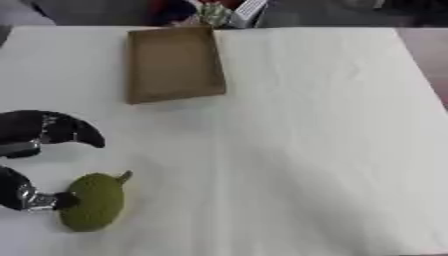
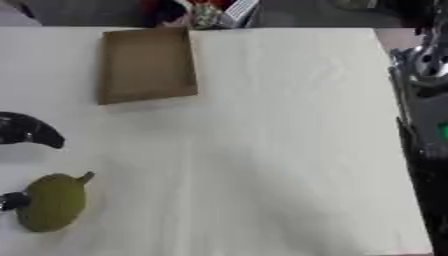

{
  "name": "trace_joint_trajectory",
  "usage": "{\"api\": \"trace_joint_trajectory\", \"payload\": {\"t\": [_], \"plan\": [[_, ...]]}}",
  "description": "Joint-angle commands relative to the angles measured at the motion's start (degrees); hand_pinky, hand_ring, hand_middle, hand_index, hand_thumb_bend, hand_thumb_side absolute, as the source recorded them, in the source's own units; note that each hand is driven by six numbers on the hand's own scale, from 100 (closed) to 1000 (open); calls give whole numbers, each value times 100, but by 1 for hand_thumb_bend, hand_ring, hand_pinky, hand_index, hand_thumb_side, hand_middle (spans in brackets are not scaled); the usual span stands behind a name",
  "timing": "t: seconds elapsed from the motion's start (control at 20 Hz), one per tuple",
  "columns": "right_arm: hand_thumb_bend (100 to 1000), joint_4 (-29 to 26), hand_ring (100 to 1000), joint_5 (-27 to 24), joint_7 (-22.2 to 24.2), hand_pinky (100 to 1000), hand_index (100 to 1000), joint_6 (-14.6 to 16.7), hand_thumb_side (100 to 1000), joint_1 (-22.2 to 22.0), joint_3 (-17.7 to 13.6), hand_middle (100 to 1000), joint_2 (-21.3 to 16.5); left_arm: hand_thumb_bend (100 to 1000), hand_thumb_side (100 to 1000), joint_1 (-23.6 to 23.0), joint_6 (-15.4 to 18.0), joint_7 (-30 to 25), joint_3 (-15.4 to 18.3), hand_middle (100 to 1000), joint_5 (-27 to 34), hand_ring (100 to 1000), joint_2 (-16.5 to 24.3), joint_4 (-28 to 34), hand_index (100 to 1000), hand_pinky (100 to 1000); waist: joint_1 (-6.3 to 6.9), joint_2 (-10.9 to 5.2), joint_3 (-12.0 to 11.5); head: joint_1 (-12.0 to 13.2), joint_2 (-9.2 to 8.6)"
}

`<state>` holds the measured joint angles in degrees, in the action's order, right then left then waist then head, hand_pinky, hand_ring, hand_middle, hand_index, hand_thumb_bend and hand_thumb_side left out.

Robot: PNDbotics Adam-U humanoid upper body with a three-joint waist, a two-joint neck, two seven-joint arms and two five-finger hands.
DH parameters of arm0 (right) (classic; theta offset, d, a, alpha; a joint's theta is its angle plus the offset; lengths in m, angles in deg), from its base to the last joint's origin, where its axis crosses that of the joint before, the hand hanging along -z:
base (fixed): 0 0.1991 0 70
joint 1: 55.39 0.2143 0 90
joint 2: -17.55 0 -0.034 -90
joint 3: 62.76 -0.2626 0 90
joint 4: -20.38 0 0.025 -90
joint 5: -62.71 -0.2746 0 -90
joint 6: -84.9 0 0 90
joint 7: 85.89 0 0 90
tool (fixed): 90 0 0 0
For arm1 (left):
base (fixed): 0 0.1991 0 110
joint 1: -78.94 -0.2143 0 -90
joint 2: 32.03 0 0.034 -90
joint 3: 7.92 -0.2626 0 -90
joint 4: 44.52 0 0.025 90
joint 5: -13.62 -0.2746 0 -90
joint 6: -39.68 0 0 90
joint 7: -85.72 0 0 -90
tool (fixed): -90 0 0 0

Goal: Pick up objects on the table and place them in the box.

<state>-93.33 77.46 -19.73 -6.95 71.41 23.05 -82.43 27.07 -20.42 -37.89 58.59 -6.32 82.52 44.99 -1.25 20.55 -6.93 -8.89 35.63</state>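
Observation:
A rough green oval fruit [image 1: 93, 201] with a short stem lies on the white table near the front left. My left hand [image 1: 48, 129] comes in from the left edge, open. Its black fingers arch well above the fruit, apart from it. The thumb [image 1: 26, 196] reaches the fruit's left side and seems to touch it. The brown cardboard box [image 1: 173, 64] lies open at the back, left of centre, with nothing visible inside. Part of my right arm [image 2: 424, 100] shows along the right edge in the right eye view; its hand is not visible.
The white table [image 1: 306, 150] spreads wide to the right of the fruit and box. Some cluttered items [image 1: 219, 12] stand beyond the table's far edge behind the box. The table's right edge [image 2: 394, 100] runs beside my right arm.

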Motion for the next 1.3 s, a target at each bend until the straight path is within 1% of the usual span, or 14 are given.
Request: {"api": "trace_joint_trajectory", "payload": {"t": [0.05, 0.2, 0.45, 0.55, 0.6, 0.65, 0.7, 0.75, 0.95, 1.05, 1.3], "plan": [[100, -89, 753, -54, 7, 822, 860, -7, 614, 88, -22, 650, -68, 439, 832, 25, 1802, -1835, -35, 781, 114, 841, 153, 14, 905, 883, 4, -97, 14, 11, -90], [100, -89, 752, -61, 11, 822, 860, 3, 613, 109, -15, 650, -47, 414, 857, -5, 1794, -1836, -95, 786, 157, 844, 131, -14, 914, 884, -2, -88, 29, 14, -100], [100, -89, 752, -61, 15, 823, 860, 18, 613, 117, -14, 650, -18, 414, 874, -104, 1804, -1836, -178, 791, 221, 851, 138, -36, 924, 890, 14, -96, 63, 18, -90], [100, -89, 752, -60, 17, 823, 860, 24, 616, 115, -11, 650, -10, 428, 864, -136, 1830, -1836, -194, 789, 222, 852, 154, -36, 923, 891, 27, -106, 74, 24, -76], [100, -89, 752, -60, 18, 823, 861, 27, 612, 111, -10, 650, -7, 414, 875, -152, 1837, -1836, -194, 790, 218, 853, 159, -37, 924, 891, 34, -110, 78, 28, -68], [100, -89, 752, -60, 18, 824, 861, 29, 612, 106, -10, 650, -4, 417, 875, -166, 1846, -1836, -194, 790, 209, 854, 165, -36, 927, 892, 39, -112, 80, 30, -62], [100, -89, 752, -61, 18, 824, 861, 29, 610, 102, -10, 649, -3, 459, 841, -180, 1859, -1836, -198, 789, 195, 856, 172, -37, 931, 894, 43, -113, 81, 31, -54], [100, -89, 752, -63, 17, 824, 861, 27, 613, 98, -9, 649, -2, 423, 873, -196, 1878, -1836, -202, 791, 175, 856, 183, -39, 930, 894, 46, -114, 80, 31, -44], [100, -89, 752, -66, 21, 824, 861, 33, 612, 102, -3, 649, 6, 494, 869, -231, 2044, -1836, -203, 797, -38, 860, 238, -40, 939, 895, 50, -120, 75, 29, -29], [100, -89, 752, -67, 21, 824, 861, 35, 615, 100, -4, 649, 10, 519, 839, -239, 2154, -1836, -171, 793, -246, 856, 267, -57, 939, 888, 47, -123, 71, 22, -29], [100, -89, 752, -68, 6, 824, 861, 37, 611, 92, -14, 648, 18, 567, 840, -276, 2206, -1836, -48, 784, -799, 848, 313, -78, 921, 870, 38, -120, 57, 16, -56]]}}
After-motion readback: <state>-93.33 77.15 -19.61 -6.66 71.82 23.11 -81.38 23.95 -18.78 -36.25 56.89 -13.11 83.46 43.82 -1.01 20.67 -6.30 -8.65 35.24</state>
